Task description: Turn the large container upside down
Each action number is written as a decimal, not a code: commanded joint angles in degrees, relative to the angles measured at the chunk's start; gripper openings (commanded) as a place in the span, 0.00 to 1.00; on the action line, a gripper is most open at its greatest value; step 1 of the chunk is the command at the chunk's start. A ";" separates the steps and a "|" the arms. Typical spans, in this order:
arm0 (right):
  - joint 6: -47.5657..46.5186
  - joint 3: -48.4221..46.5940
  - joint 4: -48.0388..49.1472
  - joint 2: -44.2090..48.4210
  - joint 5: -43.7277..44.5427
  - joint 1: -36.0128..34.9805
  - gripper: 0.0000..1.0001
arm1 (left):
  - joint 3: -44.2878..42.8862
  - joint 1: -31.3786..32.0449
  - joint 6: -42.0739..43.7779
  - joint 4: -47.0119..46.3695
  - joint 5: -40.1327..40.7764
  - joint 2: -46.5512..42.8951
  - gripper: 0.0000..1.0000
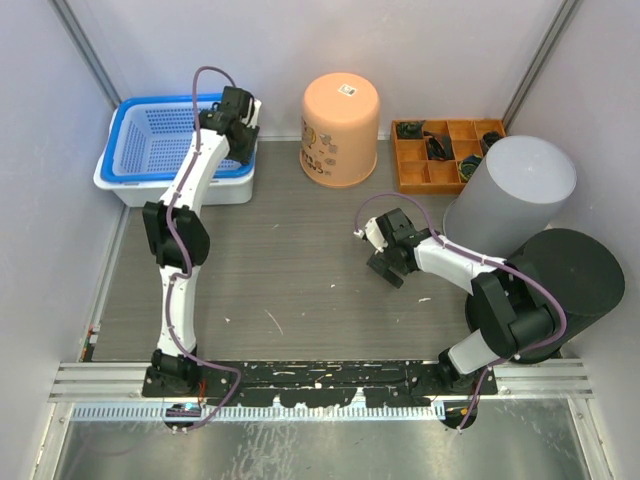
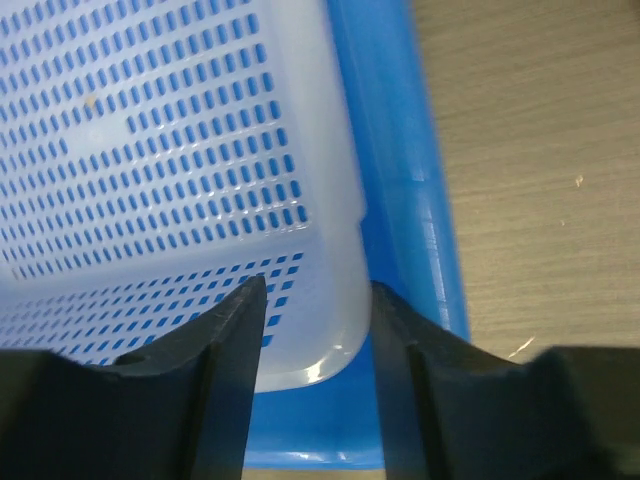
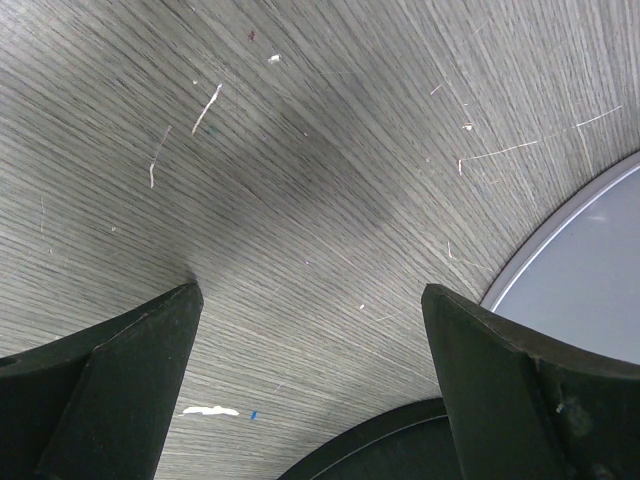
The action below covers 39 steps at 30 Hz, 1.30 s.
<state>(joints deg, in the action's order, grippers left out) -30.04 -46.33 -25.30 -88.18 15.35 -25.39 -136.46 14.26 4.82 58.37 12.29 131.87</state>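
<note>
The large container (image 1: 165, 150) is a blue-rimmed, white perforated basket standing upright at the back left of the table. In the left wrist view its white slotted wall (image 2: 180, 170) and blue rim (image 2: 400, 200) fill the frame. My left gripper (image 1: 243, 148) (image 2: 315, 290) is at the basket's right near corner. One finger is inside against the white wall and the other outside on the blue rim, partly open around that edge. My right gripper (image 1: 385, 262) (image 3: 310, 295) hangs open over bare table at centre right, holding nothing.
An orange bucket (image 1: 340, 128) stands inverted at the back centre. A wooden compartment tray (image 1: 440, 160) with small parts sits to its right. A grey bin (image 1: 510, 190) and a black bin (image 1: 570, 285) crowd the right side, next to the right arm. Walls enclose the table.
</note>
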 commanded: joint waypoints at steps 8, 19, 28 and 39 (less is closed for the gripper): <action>2.27 3.79 1.28 -5.44 -4.64 0.18 1.00 | 3.63 -1.08 2.45 2.18 2.91 6.88 0.61; 2.09 3.94 1.37 -6.17 -4.46 0.24 1.00 | 5.91 -2.18 4.85 3.04 2.74 9.67 0.41; 1.93 4.13 1.68 -6.68 -3.66 0.23 1.00 | 4.84 -2.47 5.88 6.00 -1.35 4.76 0.00; 1.98 4.80 3.62 -8.09 1.13 0.25 1.00 | -16.54 -2.88 12.95 14.73 -7.87 -12.66 0.00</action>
<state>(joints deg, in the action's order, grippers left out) -30.02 -46.59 -25.56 -89.25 16.67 -25.80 -147.57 11.86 11.03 71.75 6.39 130.89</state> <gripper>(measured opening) 0.996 0.061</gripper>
